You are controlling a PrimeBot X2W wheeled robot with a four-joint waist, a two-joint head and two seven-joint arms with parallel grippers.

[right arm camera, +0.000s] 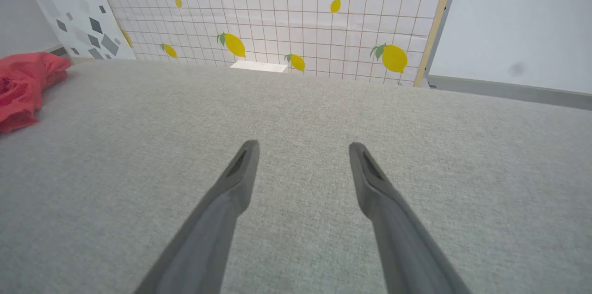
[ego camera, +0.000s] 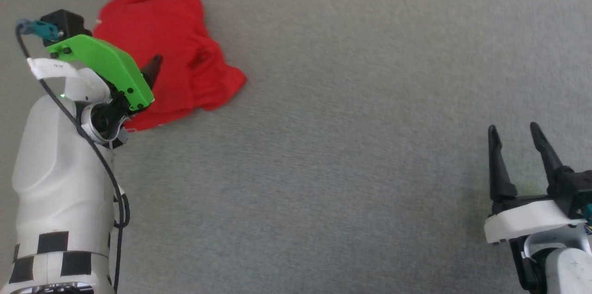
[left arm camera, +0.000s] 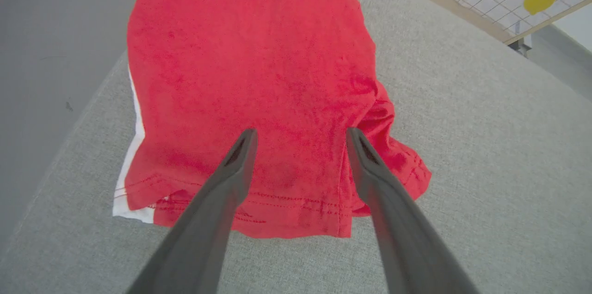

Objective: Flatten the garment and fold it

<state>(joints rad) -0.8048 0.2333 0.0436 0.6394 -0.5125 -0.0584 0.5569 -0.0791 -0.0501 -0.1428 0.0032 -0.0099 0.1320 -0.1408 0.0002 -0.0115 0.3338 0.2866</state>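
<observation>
While hovering spread-fingered over the bunched bright red soft fabric shorts [ego camera: 171,49] at ten o'clock on the grey woven cushion [ego camera: 351,146], lower the left gripper [left arm camera: 300,134] onto the stitched hem [left arm camera: 286,199]; pinch one layer only. Leave the right gripper [right arm camera: 303,146], fingers apart, at four o'clock.

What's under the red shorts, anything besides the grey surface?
The red shorts lie bunched on the grey upholstered surface, with their white trim peeking out beneath one edge. Anything under the middle of the heap is hidden.
</observation>
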